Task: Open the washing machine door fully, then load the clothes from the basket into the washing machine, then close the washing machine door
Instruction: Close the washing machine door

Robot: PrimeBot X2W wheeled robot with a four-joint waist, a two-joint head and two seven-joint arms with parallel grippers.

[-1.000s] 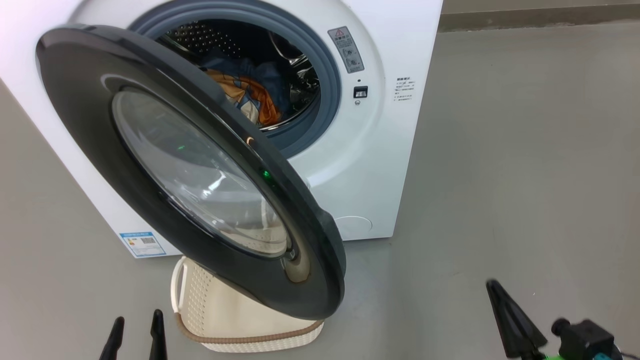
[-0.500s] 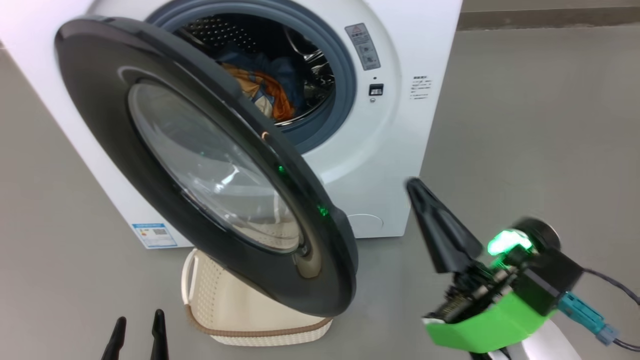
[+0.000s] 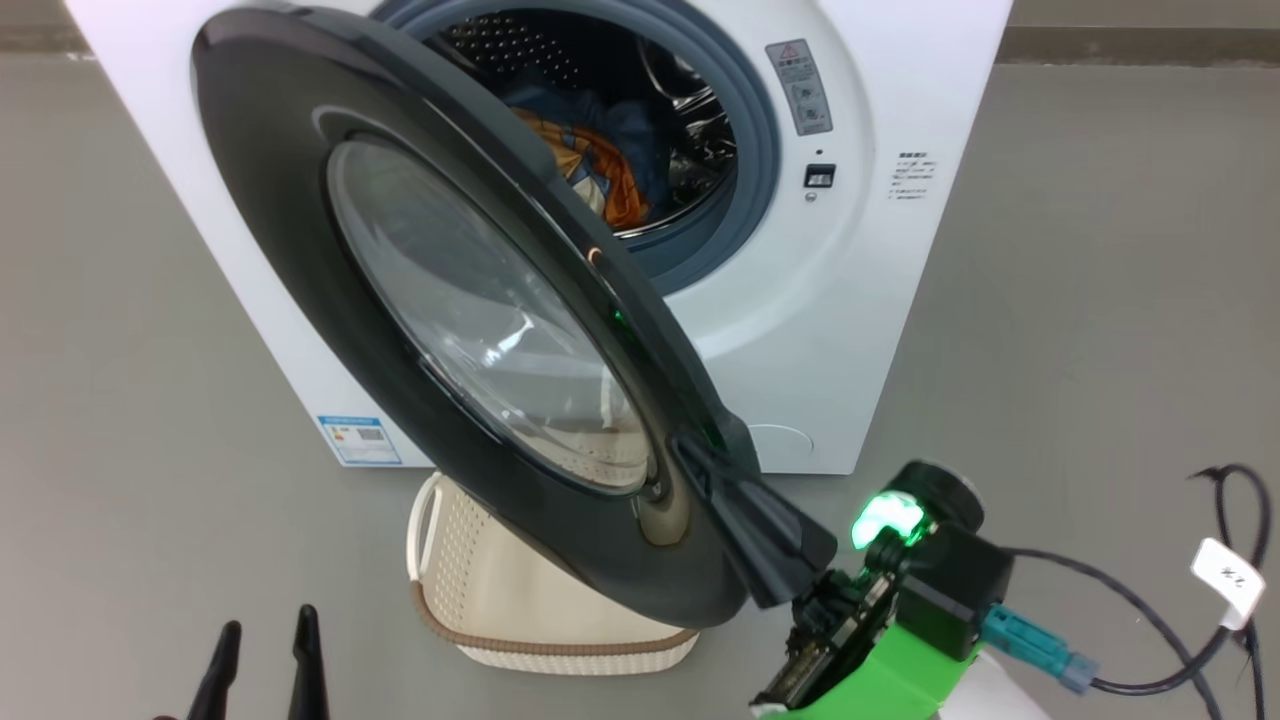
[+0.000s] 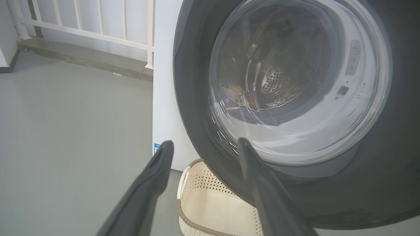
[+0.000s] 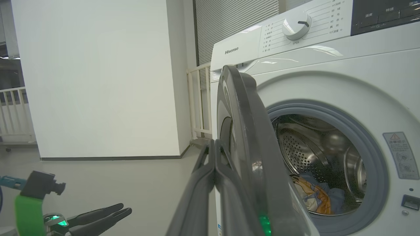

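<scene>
The white washing machine (image 3: 880, 300) stands with its glossy black door (image 3: 300, 250) swung partly out, the glass bowl facing me. Blue and orange clothes (image 3: 605, 170) lie in the steel drum, and show in the right wrist view too, clothes (image 5: 313, 195). The cream basket (image 3: 450, 590) sits on the floor under the door's lower edge; the part of its inside that shows is bare. My right gripper (image 3: 687, 447) is shut, its tip at the door's outer face near the free edge (image 5: 244, 131). My left gripper (image 3: 268, 622) hangs open at the lower left, holding nothing, short of the basket (image 4: 203, 200).
Grey floor spreads out left and right of the machine. A black cable with a white tag (image 3: 1225, 570) trails on the right. A white railing (image 4: 98, 19) stands behind the machine's left side, with a white wall (image 5: 98, 82) beyond.
The head camera has shifted. My right gripper, still shut, has come up from the lower right to the door's free edge. The left gripper has stayed put.
</scene>
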